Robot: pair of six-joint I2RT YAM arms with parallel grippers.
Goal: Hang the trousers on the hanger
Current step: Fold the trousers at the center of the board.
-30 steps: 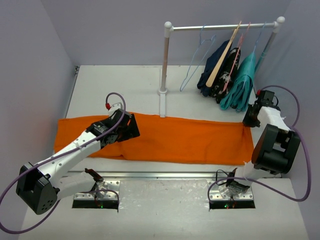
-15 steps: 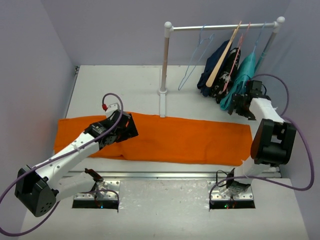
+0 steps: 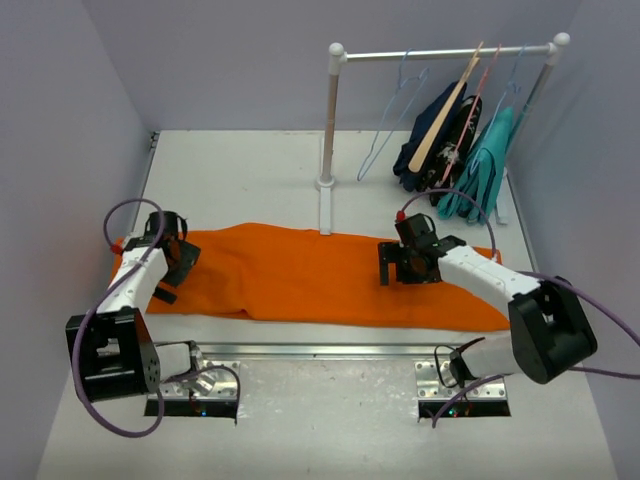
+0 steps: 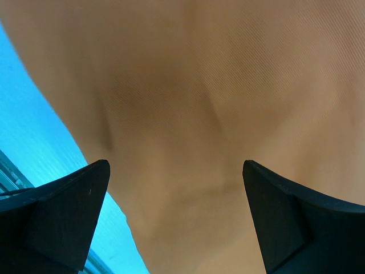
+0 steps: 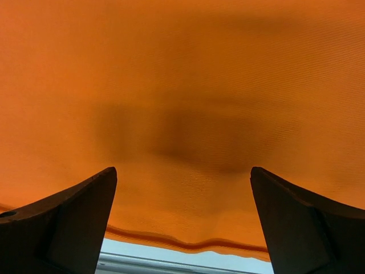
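Note:
The orange trousers (image 3: pixel 300 280) lie spread flat across the table, left to right. My left gripper (image 3: pixel 170 266) hangs open over their left end. In the left wrist view the cloth (image 4: pixel 217 85) fills the space between the spread fingers (image 4: pixel 63 217), with the gripper (image 4: pixel 175 166) holding nothing. My right gripper (image 3: pixel 402 264) is open over the right-middle part of the trousers. In the right wrist view the trousers (image 5: pixel 182 68) and their near hem show between the wide-apart jaws of that gripper (image 5: pixel 182 171). The pale blue wire hanger (image 3: pixel 386 128) hangs on the rail, left of the other garments.
A white rack post (image 3: pixel 329 120) stands behind the trousers' middle, carrying the rail (image 3: pixel 450 52). On the rail hang a tan wooden hanger (image 3: pixel 443 115) with a dark navy garment (image 3: pixel 424 150), a pink wire hanger (image 3: pixel 487 75) and a teal garment (image 3: pixel 485 170). A metal strip (image 3: pixel 330 350) runs along the front.
The right gripper let go of the trousers' right end, opened and moved left over the cloth. The left arm swung from the left-middle out to the trousers' left end.

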